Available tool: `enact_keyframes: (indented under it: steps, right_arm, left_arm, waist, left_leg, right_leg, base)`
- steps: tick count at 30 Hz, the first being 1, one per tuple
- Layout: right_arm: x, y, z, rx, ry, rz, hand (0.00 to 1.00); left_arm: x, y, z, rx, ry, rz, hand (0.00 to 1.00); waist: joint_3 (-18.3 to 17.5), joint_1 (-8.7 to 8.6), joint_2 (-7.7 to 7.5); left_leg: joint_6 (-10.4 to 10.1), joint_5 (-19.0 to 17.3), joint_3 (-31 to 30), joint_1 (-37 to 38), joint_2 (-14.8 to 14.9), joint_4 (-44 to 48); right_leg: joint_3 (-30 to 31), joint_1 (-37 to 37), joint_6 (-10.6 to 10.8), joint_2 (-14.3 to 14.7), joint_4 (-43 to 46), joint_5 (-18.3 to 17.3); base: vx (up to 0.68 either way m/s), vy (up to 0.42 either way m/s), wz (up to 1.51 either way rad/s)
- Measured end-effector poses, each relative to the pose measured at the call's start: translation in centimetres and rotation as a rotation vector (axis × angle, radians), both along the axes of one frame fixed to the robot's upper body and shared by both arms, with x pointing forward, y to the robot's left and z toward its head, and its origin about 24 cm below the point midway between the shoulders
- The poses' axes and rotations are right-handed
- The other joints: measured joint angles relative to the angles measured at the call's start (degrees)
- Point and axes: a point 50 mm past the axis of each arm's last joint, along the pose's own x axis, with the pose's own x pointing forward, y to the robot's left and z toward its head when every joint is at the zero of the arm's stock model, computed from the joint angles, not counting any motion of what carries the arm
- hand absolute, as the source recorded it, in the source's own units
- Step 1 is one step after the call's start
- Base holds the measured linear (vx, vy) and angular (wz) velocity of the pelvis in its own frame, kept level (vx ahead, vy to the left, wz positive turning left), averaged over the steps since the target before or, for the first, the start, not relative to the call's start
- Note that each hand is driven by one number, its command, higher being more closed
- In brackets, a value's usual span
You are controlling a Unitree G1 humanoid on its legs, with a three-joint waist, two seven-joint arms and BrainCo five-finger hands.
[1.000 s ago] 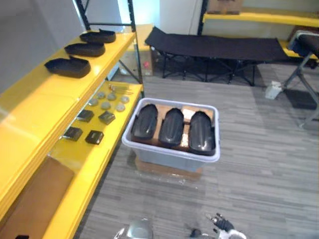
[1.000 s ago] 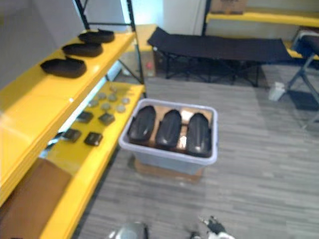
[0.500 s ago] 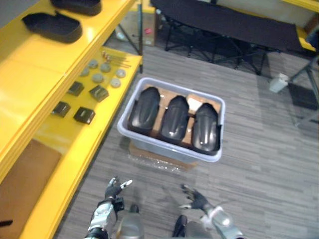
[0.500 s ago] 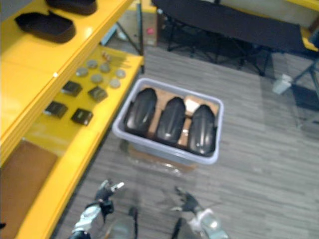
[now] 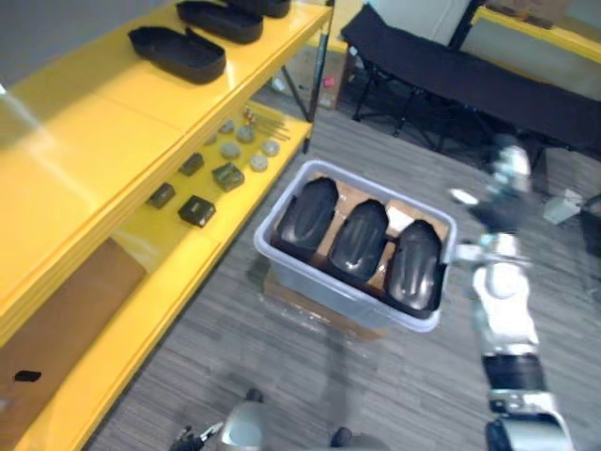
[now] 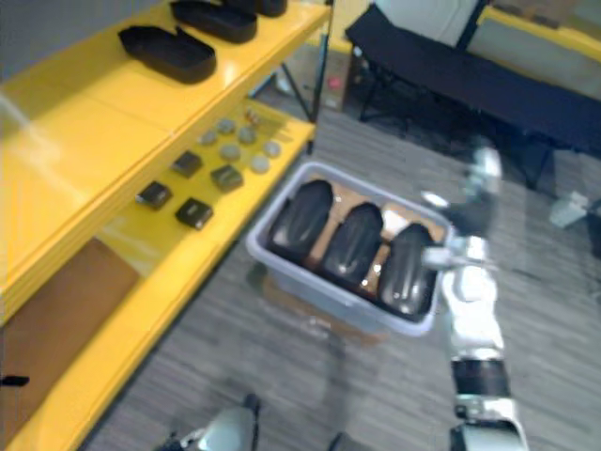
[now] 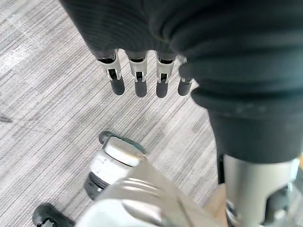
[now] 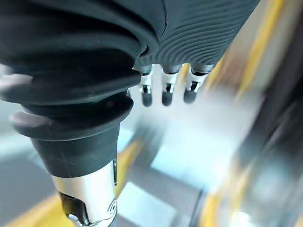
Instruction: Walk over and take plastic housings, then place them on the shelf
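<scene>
Three black plastic housings (image 5: 360,237) lie side by side in a grey bin (image 5: 331,293) on the floor. More black housings (image 5: 178,52) rest on the top board of the yellow shelf (image 5: 113,122) to the left. My right hand (image 5: 505,178) is raised above the bin's far right corner; its fingers (image 8: 163,92) are straight and hold nothing. My left hand (image 7: 137,80) hangs low over the grey floor with straight fingers and nothing in it.
Small dark blocks (image 5: 197,209) and grey discs (image 5: 239,150) lie on the lower yellow shelf, with a brown board (image 5: 56,310) nearer me. The bin sits on flat cardboard (image 5: 319,315). A black folding cot (image 5: 451,75) stands behind.
The right arm has swung up from low in front of me to beside the bin's right end. The left hand has moved only a little. The camera has shifted.
</scene>
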Motion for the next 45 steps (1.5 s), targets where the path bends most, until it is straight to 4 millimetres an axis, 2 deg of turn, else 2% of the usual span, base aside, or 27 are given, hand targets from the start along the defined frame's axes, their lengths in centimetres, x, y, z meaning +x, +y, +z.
enact_keyframes:
  steps: [3, 4, 6, 10, 11, 12, 13, 14, 15, 16, 17, 18, 20, 22, 23, 24, 25, 26, 27, 28, 29, 31, 33, 36, 39, 41, 45]
  right_arm:
    - [-0.8, -2.4, -2.3, 0.106, 0.074, -0.110, 0.00]
    - [-1.2, -3.5, -3.7, 0.171, 0.114, -0.155, 0.00]
    - [-1.3, -3.7, -4.4, 0.178, 0.144, -0.168, 0.00]
    - [-2.1, -3.9, -5.3, 0.184, 0.156, -0.163, 0.00]
    - [-2.4, -3.9, -5.9, 0.190, 0.170, -0.165, 0.00]
    - [-3.0, -4.0, -6.7, 0.204, 0.189, -0.179, 0.00]
    - [-3.5, -4.3, -7.1, 0.212, 0.199, -0.195, 0.00]
    - [-4.5, -4.7, -8.0, 0.233, 0.215, -0.230, 0.00]
    - [-5.6, -5.1, -9.4, 0.256, 0.258, -0.264, 0.00]
    - [-6.2, -5.3, -10.0, 0.263, 0.283, -0.278, 0.00]
    - [-7.0, -5.5, -11.0, 0.273, 0.322, -0.292, 0.00]
    - [-7.3, -5.6, -11.6, 0.277, 0.342, -0.290, 0.00]
    - [-7.5, -5.8, -11.8, 0.285, 0.337, -0.306, 0.00]
    - [-7.9, -6.2, -11.9, 0.295, 0.332, -0.330, 0.00]
    - [-8.2, -6.5, -12.0, 0.301, 0.331, -0.348, 0.00]
    - [-8.1, -6.7, -11.9, 0.310, 0.323, -0.360, 0.00]
    - [-8.1, -6.7, -11.8, 0.311, 0.319, -0.363, 0.00]
    - [-7.7, -6.8, -11.4, 0.310, 0.304, -0.364, 0.00]
    - [-7.6, -6.9, -11.2, 0.309, 0.299, -0.369, 0.00]
    - [-7.4, -7.3, -10.6, 0.306, 0.281, -0.392, 0.00]
    - [-6.8, -7.8, -9.6, 0.309, 0.245, -0.418, 0.00]
    - [-6.9, -8.6, -8.9, 0.334, 0.214, -0.490, 0.00]
    - [-7.1, -8.5, -9.3, 0.368, 0.217, -0.516, 0.00]
    - [-7.7, -8.7, -9.6, 0.398, 0.209, -0.573, 0.00]
    - [-8.7, -8.6, -10.3, 0.430, 0.211, -0.615, 0.00]
    - [-9.4, -8.2, -11.1, 0.436, 0.229, -0.618, 0.00]
    - [-9.5, -6.9, -12.4, 0.476, 0.249, -0.598, 0.00]
  left_arm:
    - [-0.2, -0.2, 0.0, -0.010, -0.015, -0.001, 0.00]
    - [-0.5, -0.2, 0.0, -0.011, -0.028, 0.017, 0.00]
    - [-0.9, -0.2, 0.0, -0.009, -0.037, 0.030, 0.00]
    - [-1.5, 0.3, 0.1, 0.001, -0.046, 0.064, 0.00]
    - [-1.4, 0.6, 0.2, 0.018, -0.047, 0.053, 0.00]
    - [-1.4, 0.9, 0.3, 0.034, -0.043, 0.037, 0.00]
    - [-1.4, 1.0, 0.3, 0.040, -0.041, 0.028, 0.00]
    - [-1.6, 0.9, 0.3, 0.038, -0.033, 0.023, 0.00]
    - [-1.7, 1.0, 0.3, 0.039, -0.026, 0.021, 0.00]
    - [-1.7, 1.2, 0.4, 0.044, -0.029, 0.021, 0.00]
    - [-1.7, 1.8, 0.6, 0.054, -0.033, 0.029, 0.00]
    - [-1.7, 2.4, 0.7, 0.063, -0.032, 0.044, 0.00]
    - [-1.7, 3.4, 1.0, 0.071, -0.040, 0.107, 0.00]
    - [-2.0, 4.2, 1.2, 0.075, -0.043, 0.161, 0.00]
    - [-2.2, 4.5, 1.2, 0.072, -0.048, 0.198, 0.00]
    - [-2.4, 4.6, 1.2, 0.064, -0.054, 0.232, 0.00]
    - [-2.4, 4.6, 1.2, 0.059, -0.057, 0.241, 0.00]
    - [-2.4, 4.4, 1.2, 0.053, -0.057, 0.245, 0.00]
    - [-2.4, 4.2, 1.1, 0.049, -0.056, 0.244, 0.00]
    - [-1.8, 3.6, 1.0, 0.032, -0.066, 0.247, 0.00]
    - [-1.2, 2.0, 0.6, -0.014, -0.079, 0.247, 0.00]
    - [-0.6, -0.5, 0.0, -0.084, -0.084, 0.222, 0.00]
    - [-0.5, -1.0, -0.1, -0.097, -0.082, 0.199, 0.00]
    - [0.4, -1.1, 0.1, -0.092, -0.115, 0.182, 0.00]
    - [2.3, -0.8, 0.7, -0.074, -0.169, 0.126, 0.00]
    - [3.9, -0.4, 1.3, -0.066, -0.225, 0.114, 0.00]
    - [5.6, -0.4, 2.0, -0.062, -0.279, 0.064, 0.00]
  waist:
    - [0.28, -0.35, 0.07]
    - [0.09, -0.34, 0.61]
    - [0.13, -0.13, 0.54]
    - [0.71, -0.15, -0.83]
    - [1.17, -0.16, -1.82]
    - [1.32, -0.34, -2.58]
    - [1.23, -0.32, -2.76]
    - [1.09, -0.30, -2.17]
    - [0.86, -0.77, -1.06]
    - [0.58, -1.04, -0.66]
    - [0.02, -1.43, 0.27]
    - [-0.53, -1.57, 0.86]
    - [-0.82, -1.48, 0.47]
    - [-1.04, -1.77, 0.54]
    - [-1.51, -1.57, -0.10]
    - [-2.03, -1.08, -0.79]
    - [-2.34, -1.03, -1.08]
    - [-2.46, -1.00, -1.52]
    - [-2.64, -1.06, -1.87]
    - [-2.31, -1.02, -1.43]
    - [-1.13, -1.15, 1.01]
    - [0.29, -2.01, 4.49]
    - [0.32, -2.04, 4.75]
    - [1.47, -3.24, 4.21]
    - [4.82, -3.52, 2.90]
    - [6.32, -4.00, 2.78]
    - [8.59, -4.96, 3.05]
  left_leg:
    - [0.00, 2.05, 0.56, 0.79, -0.44, -3.54]
    - [-0.09, 2.87, 3.48, 0.52, 1.07, -4.93]
    - [-0.36, 3.50, 4.56, 0.55, 1.70, -5.94]
    - [0.04, 3.81, 5.40, 0.58, 1.26, -6.00]
    - [0.92, 2.69, 5.31, 0.29, 0.39, -4.26]
    - [1.88, -0.02, 5.36, -1.35, -0.48, 0.47]
    - [2.29, -1.85, 5.36, -2.27, -0.90, 3.37]
    - [2.77, -5.27, 4.44, -3.46, -0.81, 7.87]
    - [3.04, -6.88, 2.81, -3.23, -0.63, 10.29]
    - [3.41, -7.26, 1.86, -2.91, -0.34, 10.68]
    - [3.78, -7.90, 0.19, -2.27, 0.80, 11.14]
    - [3.87, -8.18, -0.99, -2.25, 1.61, 10.89]
    - [3.96, -8.84, -1.81, -1.18, 2.49, 10.12]
    - [3.40, -9.10, -3.01, 0.39, 3.35, 9.22]
    - [2.67, -9.36, -2.98, 1.19, 3.34, 8.77]
    - [1.88, -9.68, -2.76, 1.79, 3.18, 8.79]
    - [1.44, -9.91, -2.62, 1.62, 3.07, 8.99]
    - [0.24, -10.62, -2.54, 1.13, 2.69, 9.90]
    - [-0.46, -11.04, -2.30, 0.43, 2.29, 10.77]
    - [-2.02, -12.04, -0.82, -1.21, 2.79, 12.80]
    - [-2.44, -12.15, 0.47, -2.88, 4.63, 14.63]
    - [-2.67, -11.60, 3.85, -3.58, 7.05, 12.52]
    - [-3.21, -9.50, 5.32, -3.19, 7.08, 9.24]
    - [-2.91, -7.44, 6.48, -2.75, 6.40, 5.98]
    - [-2.62, -7.14, 8.37, -2.55, 5.77, 5.71]
    - [-2.03, -6.76, 9.00, -4.23, 5.17, 5.86]
    - [-1.87, -6.65, 10.49, -6.05, 4.78, 6.39]
  right_leg:
    - [-0.34, -0.38, 0.71, -0.76, -0.49, -1.72]
    - [0.08, -2.15, 0.34, -0.23, 0.42, -1.91]
    - [1.17, -3.13, 0.27, 0.19, 0.43, -1.84]
    - [1.69, -3.88, 0.89, -0.41, 0.36, -2.24]
    - [1.46, -3.86, 2.02, -1.63, 1.74, -3.23]
    - [1.14, -3.89, 3.93, -3.22, 4.15, -4.73]
    - [1.08, -3.86, 4.97, -4.00, 5.47, -5.39]
    - [1.84, -3.96, 5.01, -4.59, 10.15, -4.99]
    - [3.38, -4.79, 4.74, -4.78, 15.64, -3.30]
    - [4.49, -5.64, 4.05, -4.61, 18.63, -1.90]
    - [6.65, -7.74, 2.34, -3.57, 21.24, -2.50]
    - [7.87, -8.82, 1.07, -2.23, 19.82, -5.12]
    - [9.09, -10.44, -0.30, -1.36, 17.11, -5.94]
    - [11.32, -10.98, -0.46, 0.14, 14.41, -5.86]
    - [11.71, -11.43, -0.19, 0.26, 12.82, -5.65]
    - [11.48, -11.51, 0.84, 0.41, 10.20, -4.43]
    - [11.16, -11.43, 1.00, 0.64, 8.54, -3.18]
    - [10.40, -10.77, 0.55, 1.35, 5.22, 1.42]
    - [10.29, -10.58, 0.17, 1.49, 4.27, 4.38]
    - [8.58, -9.47, 0.49, 1.60, 2.06, 3.09]
    - [7.20, -9.08, 0.05, 2.90, 0.66, 3.59]
    - [5.58, -9.85, -0.31, 4.10, 0.12, 3.84]
    - [5.66, -10.88, -0.55, 3.90, 0.02, 4.00]
    - [6.16, -12.33, -0.80, 3.30, -0.03, 4.19]
    - [8.02, -13.01, -0.63, 2.77, -0.99, 5.33]
    - [8.78, -14.76, -0.35, 2.27, -1.64, 6.36]
    - [10.56, -17.11, -0.26, 2.00, -2.23, 7.79]
  base:
    - [-0.14, -0.043, -0.04]
    - [-0.18, -0.041, -0.17]
    - [-0.11, -0.028, -0.23]
    - [0.00, 0.030, -0.02]
    - [0.07, 0.109, 0.22]
    - [0.07, 0.125, 0.24]
    - [0.11, 0.144, 0.25]
    - [0.15, 0.186, 0.38]
    - [0.15, 0.204, 0.47]
    - [0.14, 0.227, 0.58]
    - [0.15, 0.192, 0.48]
    - [0.16, 0.158, 0.42]
    - [0.19, 0.056, 0.26]
    - [0.22, -0.060, 0.33]
    - [0.21, -0.149, 0.26]
    - [0.17, -0.159, 0.19]
    - [0.17, -0.205, 0.17]
    - [0.12, -0.186, 0.21]
    - [0.15, -0.270, 0.24]
    - [0.08, -0.256, 0.24]
    - [0.06, -0.258, 0.36]
    - [0.00, -0.145, 0.33]
    - [0.01, -0.076, 0.02]
    - [0.01, -0.025, -0.07]
    - [-0.05, 0.070, -0.27]
    - [-0.07, 0.063, -0.17]
    - [-0.05, 0.044, -0.19]
